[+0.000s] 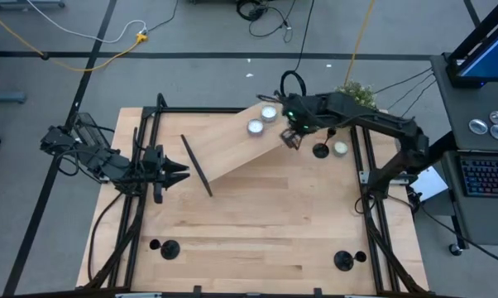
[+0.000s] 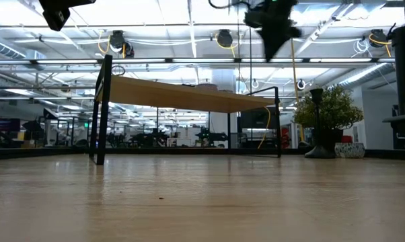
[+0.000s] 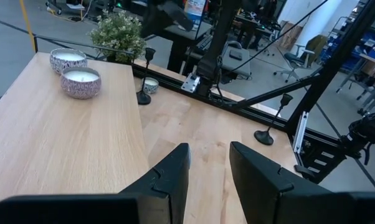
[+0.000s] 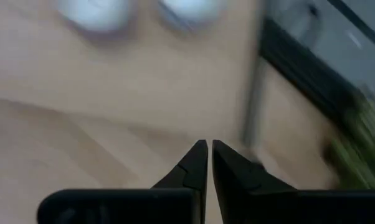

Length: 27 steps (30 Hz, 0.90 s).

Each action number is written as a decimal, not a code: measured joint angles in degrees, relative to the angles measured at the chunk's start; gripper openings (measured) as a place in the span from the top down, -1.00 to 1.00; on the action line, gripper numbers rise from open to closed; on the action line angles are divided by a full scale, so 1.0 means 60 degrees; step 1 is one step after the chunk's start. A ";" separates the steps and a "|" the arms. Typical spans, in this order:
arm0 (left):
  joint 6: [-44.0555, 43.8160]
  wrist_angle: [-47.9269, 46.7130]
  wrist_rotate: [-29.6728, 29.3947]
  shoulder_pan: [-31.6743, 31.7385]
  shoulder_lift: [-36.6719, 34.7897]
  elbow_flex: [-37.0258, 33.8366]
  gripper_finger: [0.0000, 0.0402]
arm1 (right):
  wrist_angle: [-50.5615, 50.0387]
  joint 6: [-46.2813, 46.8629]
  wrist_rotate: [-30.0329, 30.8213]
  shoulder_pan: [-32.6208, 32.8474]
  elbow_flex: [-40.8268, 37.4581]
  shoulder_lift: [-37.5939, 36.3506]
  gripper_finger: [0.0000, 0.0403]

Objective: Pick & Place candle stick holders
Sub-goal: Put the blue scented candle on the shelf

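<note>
Nearby, matte black candle stick holder (image 1: 320, 151), disc base, thin stem; right end effector (image 1: 292, 137) closed, empty.

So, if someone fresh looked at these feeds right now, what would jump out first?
Probably the raised wooden shelf slanting across the table's far middle, with two tealight candles near its far end. Next, the right gripper, shut and empty, just off that end, beside a black candle stick holder standing on the table. The left gripper waits at the left side.
</note>
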 joint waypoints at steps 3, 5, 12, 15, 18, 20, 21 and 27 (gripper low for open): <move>0.0029 0.0000 -0.0001 0.0000 -0.0004 0.0000 0.39 | -0.1633 0.1237 0.0259 0.0000 -0.0305 -0.0350 0.91; 0.0032 0.0000 0.0000 0.0000 0.0000 0.0000 0.39 | -0.2220 0.1899 0.0223 -0.0006 -0.0754 -0.0734 0.91; -0.0050 0.0000 0.0000 0.0000 -0.0004 0.0000 0.39 | -0.2190 0.3577 -0.0111 -0.0007 -0.3084 -0.2559 0.91; -0.0058 0.0000 0.0004 0.0000 -0.0002 0.0000 0.39 | -0.2129 0.4496 -0.0352 -0.0011 -0.4034 -0.3442 0.91; -0.0058 0.0000 0.0004 0.0000 -0.0003 0.0000 0.39 | -0.2130 0.5425 -0.0361 -0.0007 -0.4851 -0.4258 0.91; -0.0071 0.0000 0.0004 0.0000 -0.0004 0.0000 0.39 | -0.2115 0.6040 -0.0358 -0.0007 -0.5314 -0.4743 0.91; -0.0076 0.0000 0.0004 0.0000 -0.0004 0.0000 0.39 | -0.2111 0.6333 -0.0361 -0.0011 -0.5532 -0.4954 0.91; -0.0079 0.0000 0.0004 0.0000 -0.0004 0.0000 0.39 | -0.2103 0.7935 -0.0360 -0.0010 -0.6749 -0.5848 0.91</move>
